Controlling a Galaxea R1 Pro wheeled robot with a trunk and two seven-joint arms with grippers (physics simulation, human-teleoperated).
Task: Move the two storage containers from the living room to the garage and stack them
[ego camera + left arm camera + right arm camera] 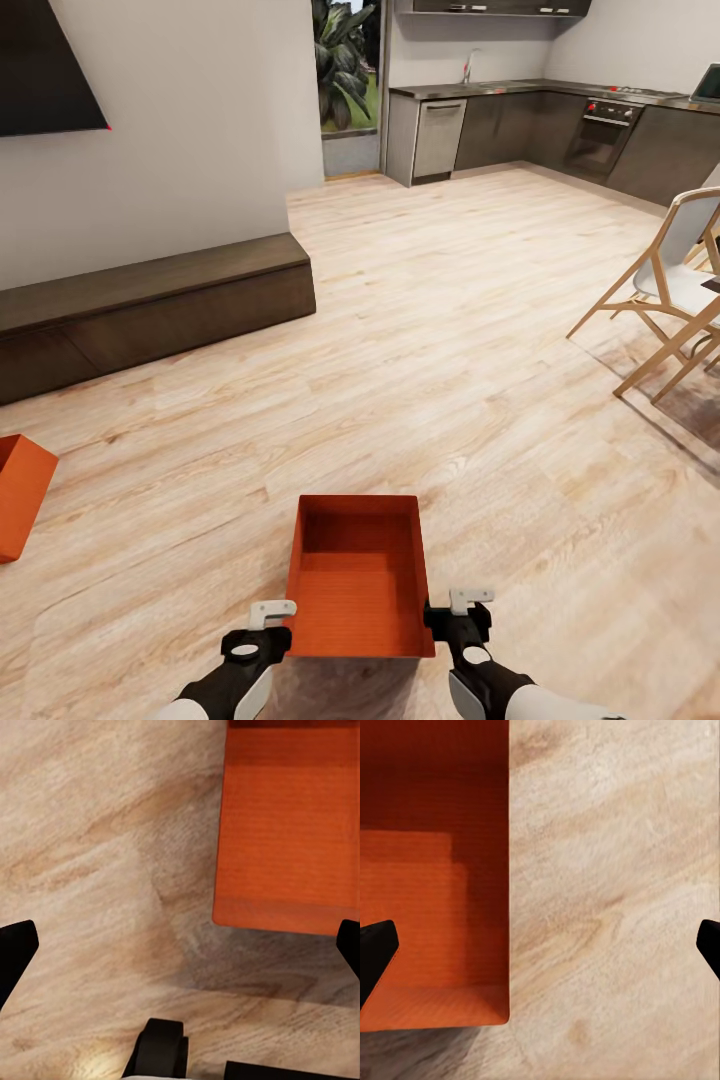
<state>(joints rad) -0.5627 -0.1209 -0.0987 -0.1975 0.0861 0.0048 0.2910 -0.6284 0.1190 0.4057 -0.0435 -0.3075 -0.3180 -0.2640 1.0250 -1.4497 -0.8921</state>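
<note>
Both pincers, left [272, 622] and right [458, 610], hung released flanking the container [358, 575]; squeezing its side walls evenly seemed wise.

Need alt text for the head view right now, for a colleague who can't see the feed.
An open orange-red storage container sits between the left gripper and right gripper over pale wood-plank floor. A second container is at the left edge; kitchen behind.

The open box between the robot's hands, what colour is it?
Orange-red rectangular open-top box, plain walls; clearest in the head view.
</note>
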